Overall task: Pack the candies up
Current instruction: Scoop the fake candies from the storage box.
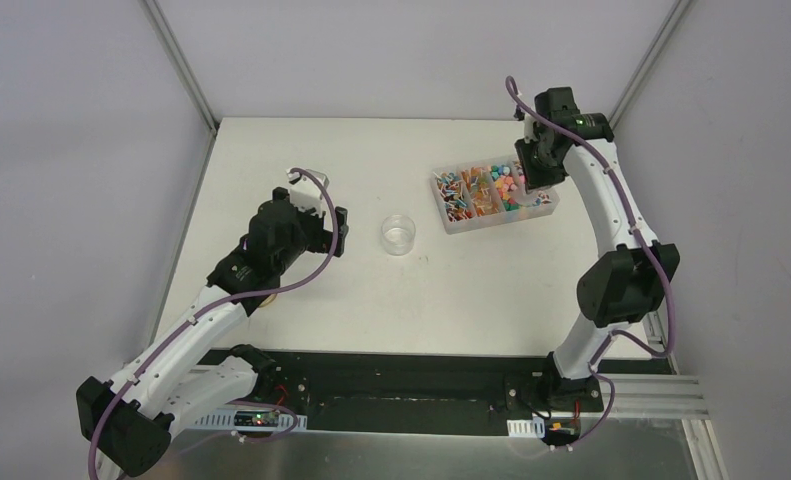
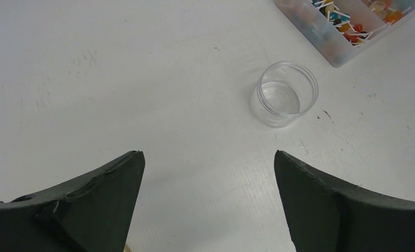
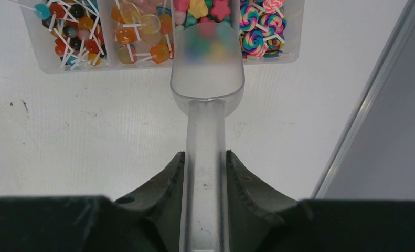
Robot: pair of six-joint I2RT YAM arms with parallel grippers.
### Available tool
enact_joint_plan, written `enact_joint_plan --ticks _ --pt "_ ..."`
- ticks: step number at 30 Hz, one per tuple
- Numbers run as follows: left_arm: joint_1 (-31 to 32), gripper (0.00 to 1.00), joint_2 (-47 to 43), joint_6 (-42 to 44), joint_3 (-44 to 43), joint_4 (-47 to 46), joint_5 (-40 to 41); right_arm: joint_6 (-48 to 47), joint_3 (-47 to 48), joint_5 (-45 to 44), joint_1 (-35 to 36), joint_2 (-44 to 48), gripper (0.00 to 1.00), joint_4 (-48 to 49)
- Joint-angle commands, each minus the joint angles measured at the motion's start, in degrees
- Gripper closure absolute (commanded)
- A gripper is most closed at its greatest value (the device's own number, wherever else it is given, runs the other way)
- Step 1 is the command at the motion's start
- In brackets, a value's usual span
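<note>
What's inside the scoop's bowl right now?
The clear scoop, held by the right gripper, is over the candies. Coloured blurs show through its frosted wall; whether they lie inside it or beneath is hidden.

The table (image 2: 116,79) is matt white, smooth but finely scuffed and speckled. Near its middle, the small round tub (image 2: 288,93) is clear, glossy plastic. The divided box (image 3: 142,65) toward the far right corner is translucent, slightly cloudy plastic, and the candies (image 3: 222,9) in it look smooth and shiny. The clear plastic scoop (image 3: 207,79) has a hazy, frosted bowl and a smoother handle. The left gripper (image 2: 208,155) and right gripper (image 3: 206,155) have matt black fingers, the left ones roughened along one edge. A dull, brushed metal rail (image 3: 368,100) lines the table's right edge.
</note>
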State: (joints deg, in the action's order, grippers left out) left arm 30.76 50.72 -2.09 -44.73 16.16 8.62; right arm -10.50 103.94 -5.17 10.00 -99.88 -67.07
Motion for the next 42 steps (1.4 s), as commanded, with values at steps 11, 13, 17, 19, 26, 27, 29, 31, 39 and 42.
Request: enact_joint_plan --ticks 11,13,17,19,26,27,29,31,39,42 --pt "0.17 0.03 -0.74 1.03 0.27 -2.91 2.32 -2.12 7.51 -2.64 -0.42 -7.27 1.00 -4.12" --pt "0.17 0.03 -0.63 1.03 0.19 -2.96 2.12 -2.04 7.58 -2.24 -0.42 -7.74 1.00 -3.90" --pt "0.17 0.04 -0.50 0.95 0.09 -2.92 2.19 -1.74 7.15 -1.62 -0.42 -9.52 1.00 -2.44" --pt "0.17 0.04 -0.72 0.94 0.15 -2.89 2.16 -1.50 5.97 -1.40 -0.34 -10.11 1.00 -0.66" --pt "0.17 0.04 -1.40 1.03 0.35 -2.90 2.61 -0.51 3.67 -0.56 0.21 -11.35 1.00 4.42" --pt "0.17 0.04 -1.50 1.03 0.33 -2.94 2.57 -0.42 3.80 -0.82 0.34 -11.63 1.00 4.59" --pt "0.17 0.04 -1.72 1.03 0.34 -2.94 2.54 -0.32 3.54 -0.94 0.46 -11.92 1.00 5.02" --pt "0.17 0.04 -2.04 1.03 0.50 -2.96 2.52 -0.04 2.65 -0.98 0.58 -11.68 1.00 5.84" --pt "0.17 0.04 -2.72 1.11 0.78 -2.89 3.02 1.00 -5.61 -0.38 0.73 -8.25 1.00 12.03" --pt "0.17 0.04 -2.88 1.13 0.86 -2.96 3.22 0.89 -8.83 -0.89 0.72 -6.55 1.00 13.90"
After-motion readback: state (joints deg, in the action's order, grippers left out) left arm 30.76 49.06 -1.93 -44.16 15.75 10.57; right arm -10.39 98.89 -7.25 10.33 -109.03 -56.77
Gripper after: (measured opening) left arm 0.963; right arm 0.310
